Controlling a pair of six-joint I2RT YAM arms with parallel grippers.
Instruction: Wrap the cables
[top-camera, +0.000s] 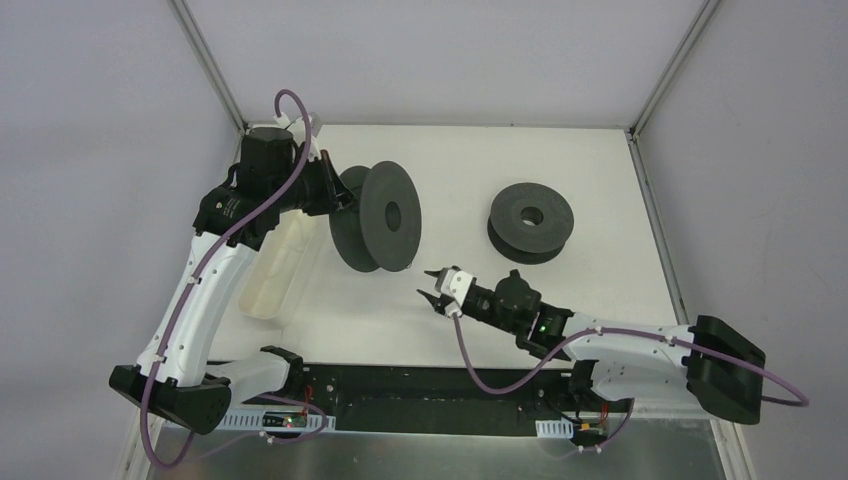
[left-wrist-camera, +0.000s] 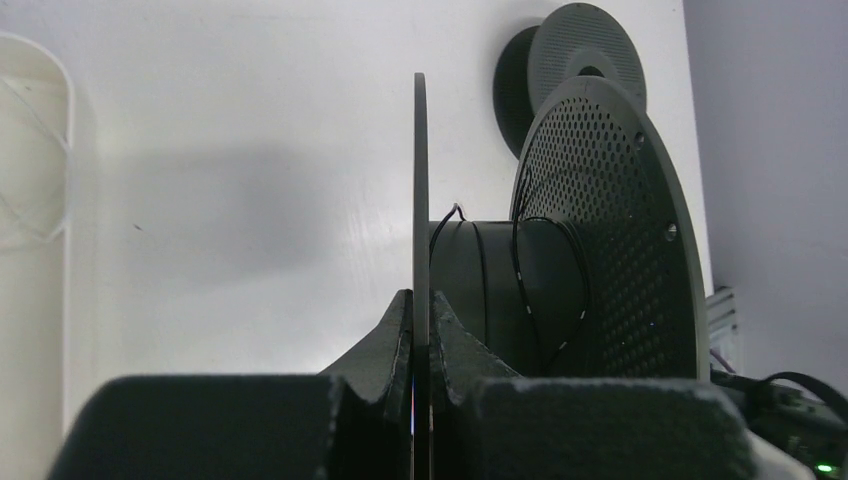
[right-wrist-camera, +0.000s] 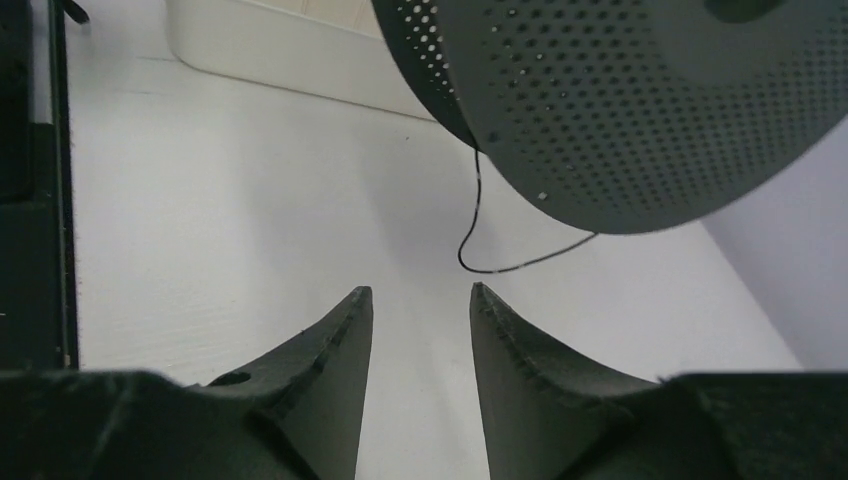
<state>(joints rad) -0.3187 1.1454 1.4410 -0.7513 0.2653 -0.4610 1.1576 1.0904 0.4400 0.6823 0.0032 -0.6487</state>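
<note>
A dark perforated spool (top-camera: 385, 215) stands on edge, lifted at the table's back left. My left gripper (top-camera: 338, 195) is shut on its near flange (left-wrist-camera: 421, 180), one fingertip on each side. A thin black cable (left-wrist-camera: 520, 260) runs loosely round the hub. In the right wrist view its loose end (right-wrist-camera: 475, 230) hangs from under the spool (right-wrist-camera: 620, 110) and curls well above the table. My right gripper (right-wrist-camera: 420, 292) is open and holds nothing. It sits just short of that hanging loop. From above it (top-camera: 432, 288) lies in front of the spool, to its right.
A second dark spool (top-camera: 531, 222) lies flat at the back right, also in the left wrist view (left-wrist-camera: 585, 40). A white tray (top-camera: 280, 265) lies along the left side under the left arm. A black rail (top-camera: 420, 395) runs along the near edge.
</note>
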